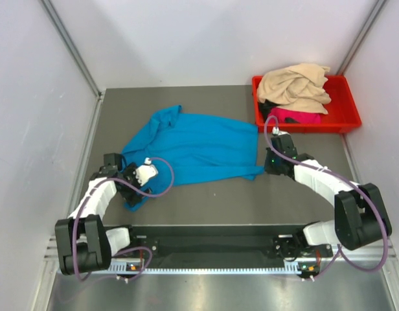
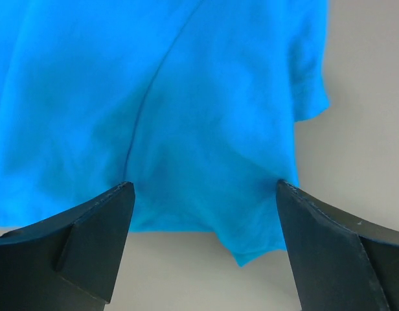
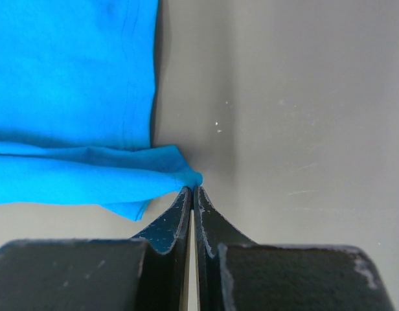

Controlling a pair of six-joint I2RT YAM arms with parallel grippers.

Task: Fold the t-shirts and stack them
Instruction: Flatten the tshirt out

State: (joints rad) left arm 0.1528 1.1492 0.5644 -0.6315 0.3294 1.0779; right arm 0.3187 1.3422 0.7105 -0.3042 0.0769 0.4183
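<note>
From above, the turquoise t-shirt (image 1: 199, 146) lies partly spread across the middle of the table (image 1: 238, 194), bunched toward the left edge. The beige t-shirt (image 1: 295, 85) is heaped over the pink t-shirt (image 1: 293, 116) in the red bin (image 1: 345, 120) at the far right corner.

Left wrist: the left gripper (image 2: 203, 188) stands wide apart, empty, over the turquoise hem.

Right wrist: the right gripper (image 3: 194, 191) is closed, pinching a turquoise corner at its tips
</note>
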